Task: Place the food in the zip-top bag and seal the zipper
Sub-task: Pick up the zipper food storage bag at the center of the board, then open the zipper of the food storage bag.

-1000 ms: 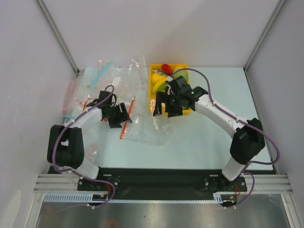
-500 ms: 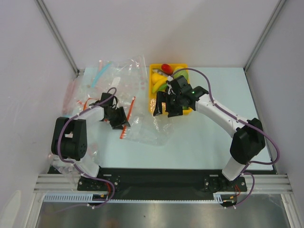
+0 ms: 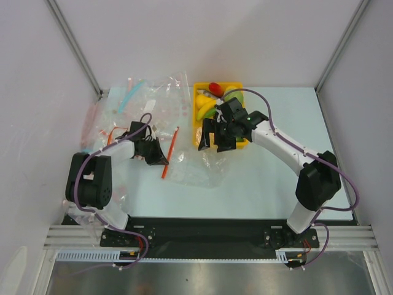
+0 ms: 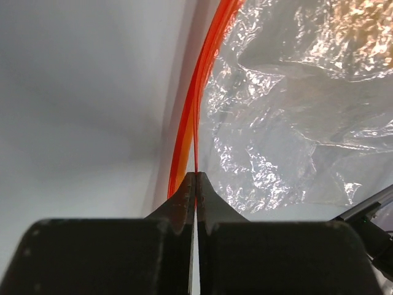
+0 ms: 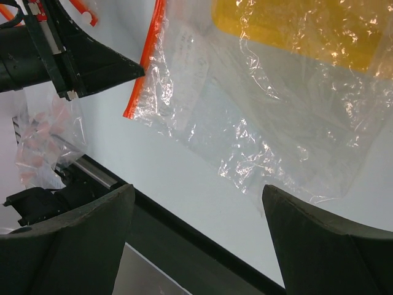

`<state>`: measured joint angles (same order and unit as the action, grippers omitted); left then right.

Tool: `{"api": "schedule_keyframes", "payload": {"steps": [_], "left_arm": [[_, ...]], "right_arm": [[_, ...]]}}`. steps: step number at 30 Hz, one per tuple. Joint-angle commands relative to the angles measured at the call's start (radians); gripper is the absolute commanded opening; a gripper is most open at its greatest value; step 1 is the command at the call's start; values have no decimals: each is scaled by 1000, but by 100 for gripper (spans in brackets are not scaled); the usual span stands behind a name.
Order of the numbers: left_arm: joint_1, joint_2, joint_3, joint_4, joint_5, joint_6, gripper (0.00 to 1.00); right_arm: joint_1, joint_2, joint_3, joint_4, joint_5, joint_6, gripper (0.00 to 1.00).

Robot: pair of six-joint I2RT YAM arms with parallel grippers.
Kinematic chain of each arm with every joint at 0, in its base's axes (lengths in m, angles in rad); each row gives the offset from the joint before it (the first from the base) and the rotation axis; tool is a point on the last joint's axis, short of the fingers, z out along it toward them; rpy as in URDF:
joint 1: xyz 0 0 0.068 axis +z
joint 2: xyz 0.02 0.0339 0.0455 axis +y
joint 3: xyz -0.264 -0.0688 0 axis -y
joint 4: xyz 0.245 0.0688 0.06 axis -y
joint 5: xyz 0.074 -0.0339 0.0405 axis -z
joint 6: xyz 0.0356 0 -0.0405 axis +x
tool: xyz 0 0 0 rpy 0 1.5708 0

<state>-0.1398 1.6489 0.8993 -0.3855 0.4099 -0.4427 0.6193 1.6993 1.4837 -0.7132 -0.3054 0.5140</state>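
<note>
The zip-top bag (image 3: pixel 198 165) lies crumpled on the table, its far corner over the yellow tray's near edge. Its red zipper (image 3: pixel 174 142) runs along its left side. My left gripper (image 3: pixel 166 161) is shut on the zipper; in the left wrist view the strip (image 4: pixel 206 74) comes straight out of the closed tips (image 4: pixel 195 176), with the bag's film (image 4: pixel 295 123) to its right. My right gripper (image 3: pixel 214 142) hangs open and empty above the bag near the tray, its fingers (image 5: pixel 80 233) wide apart. The food sits in the tray: a yellow banana (image 3: pixel 206 111), a green fruit (image 3: pixel 231 96), a red-green mango (image 3: pixel 215 86).
The yellow tray (image 3: pixel 239 86) stands at the table's back centre. Other clear pouches, one with a blue strip (image 3: pixel 131 93), are piled at the back left. More pouches lie by the left arm (image 3: pixel 98 126). Slanted frame posts and walls close in both sides.
My left gripper has closed on the red zipper, and the strip has shifted slightly right with it. The left arm's elbow pulled in. The right arm stayed put.
</note>
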Motion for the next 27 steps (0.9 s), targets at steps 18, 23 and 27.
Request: {"api": "schedule_keyframes", "payload": {"steps": [18, 23, 27], "left_arm": [[-144, -468, 35, 71, -135, 78, 1], [-217, -508, 67, 68, -198, 53, 0], [-253, -532, 89, 68, -207, 29, 0]], "right_arm": [[59, 210, 463, -166, -5, 105, 72], [91, 241, 512, -158, 11, 116, 74], [111, 255, 546, -178, 48, 118, 74]]}}
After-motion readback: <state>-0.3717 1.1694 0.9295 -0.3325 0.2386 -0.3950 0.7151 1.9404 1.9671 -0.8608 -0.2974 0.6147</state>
